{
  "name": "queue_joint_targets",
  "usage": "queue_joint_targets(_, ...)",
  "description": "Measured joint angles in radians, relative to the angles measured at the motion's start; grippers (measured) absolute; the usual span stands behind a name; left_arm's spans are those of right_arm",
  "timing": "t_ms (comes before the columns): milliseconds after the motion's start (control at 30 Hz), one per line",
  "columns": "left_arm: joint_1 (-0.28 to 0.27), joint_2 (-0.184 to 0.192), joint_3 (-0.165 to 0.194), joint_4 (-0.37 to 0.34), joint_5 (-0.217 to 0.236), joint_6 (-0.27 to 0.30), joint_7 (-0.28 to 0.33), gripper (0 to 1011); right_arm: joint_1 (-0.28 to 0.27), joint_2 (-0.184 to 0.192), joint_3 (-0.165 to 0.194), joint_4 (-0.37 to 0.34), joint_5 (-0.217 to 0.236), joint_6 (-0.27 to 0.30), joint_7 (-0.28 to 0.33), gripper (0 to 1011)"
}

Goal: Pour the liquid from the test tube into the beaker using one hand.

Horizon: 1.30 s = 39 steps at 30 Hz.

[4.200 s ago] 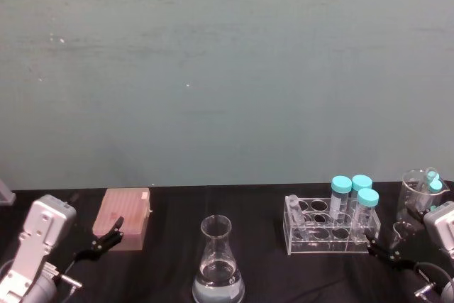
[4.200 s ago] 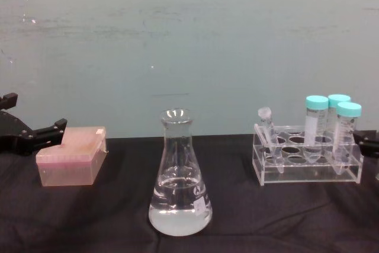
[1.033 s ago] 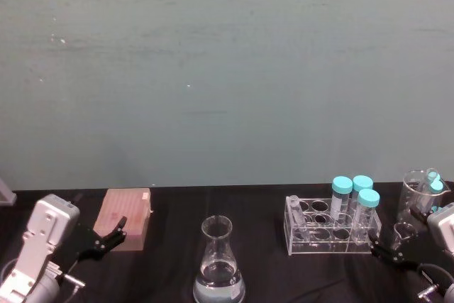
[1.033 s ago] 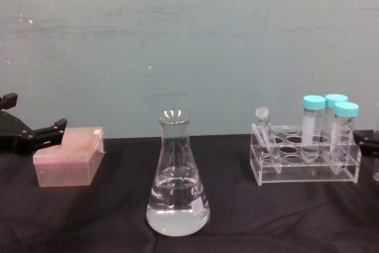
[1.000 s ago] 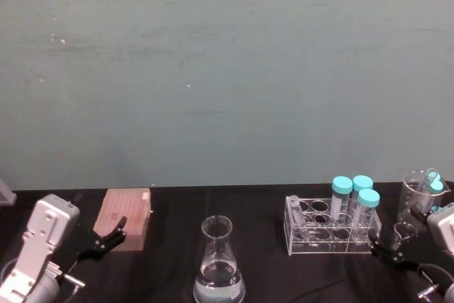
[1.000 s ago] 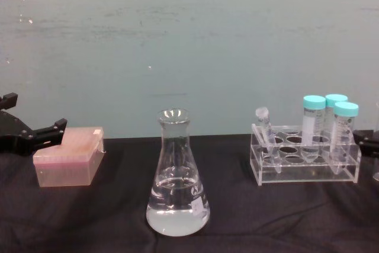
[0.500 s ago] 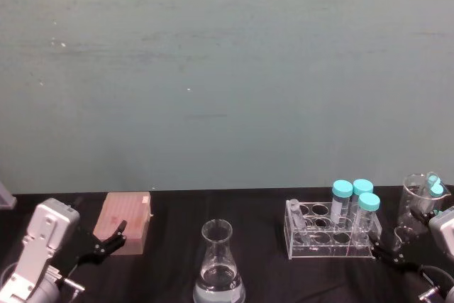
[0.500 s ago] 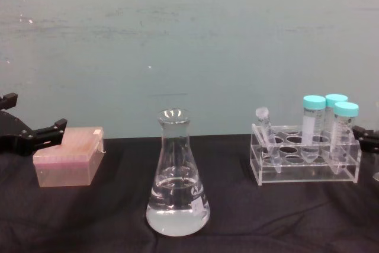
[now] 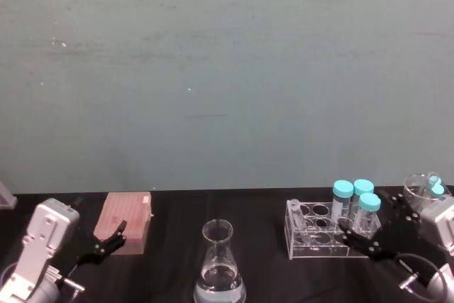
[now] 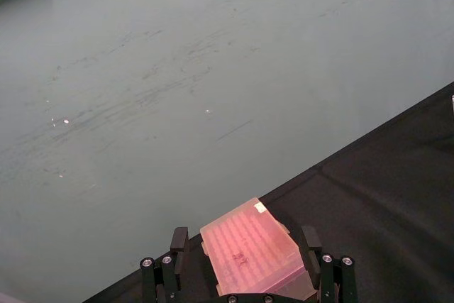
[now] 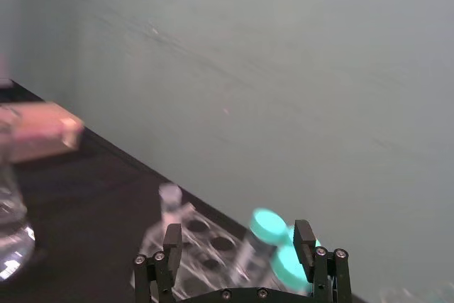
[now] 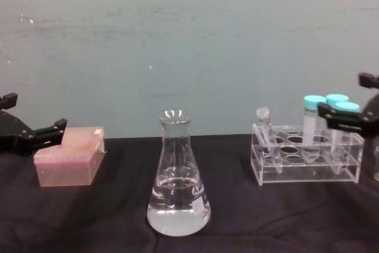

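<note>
Centre of the black bench [image 12: 89,217], one beaker [image 12: 177,176] stands upright, clear liquid [image 12: 177,217] pooled in its base. To its right, one acrylic rack [image 12: 308,167] carries three teal-capped tubes [image 12: 312,125] and one test tube [image 12: 266,131], leaning at the rack's left end. Right gripper [image 11: 237,235] hovers by the rack, fingers apart; left gripper [image 10: 243,239], also spread, sits near one pink box [image 12: 68,158].

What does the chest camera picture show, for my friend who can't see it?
The right gripper, fingers open, hovers at the right edge by a clear rack holding a small tube and three teal-capped tubes. A glass flask with clear liquid stands in the middle; a pink box sits left, beside the open left gripper.
</note>
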Motion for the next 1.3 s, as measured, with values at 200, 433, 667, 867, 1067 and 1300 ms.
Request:
queue_joint_targets(200, 0.0, 0.0, 0.0, 0.0, 0.0, 0.0, 0.0, 1000, 0.044, -0.037, -0.015, 0.003, 0.009, -0.019, 0.069, 1004)
queue_joint_targets(433, 0.0, 0.0, 0.0, 0.0, 0.0, 0.0, 0.0, 1000, 0.105, -0.096, -0.037, 0.035, 0.008, 0.008, 0.118, 1004)
queue_joint_targets(667, 0.0, 0.0, 0.0, 0.0, 0.0, 0.0, 0.0, 1000, 0.152, -0.147, -0.053, 0.089, -0.015, 0.065, 0.136, 1004)
queue_joint_targets(867, 0.0, 0.0, 0.0, 0.0, 0.0, 0.0, 0.0, 1000, 0.178, -0.181, -0.063, 0.145, -0.052, 0.097, 0.134, 1004)
queue_joint_targets(1067, 0.0, 0.0, 0.0, 0.0, 0.0, 0.0, 0.0, 1000, 0.2, -0.211, -0.069, 0.21, -0.087, 0.098, 0.133, 1004)
queue_joint_targets(1300, 0.0, 0.0, 0.0, 0.0, 0.0, 0.0, 0.0, 1000, 0.22, -0.238, -0.072, 0.274, -0.121, 0.078, 0.136, 1004)
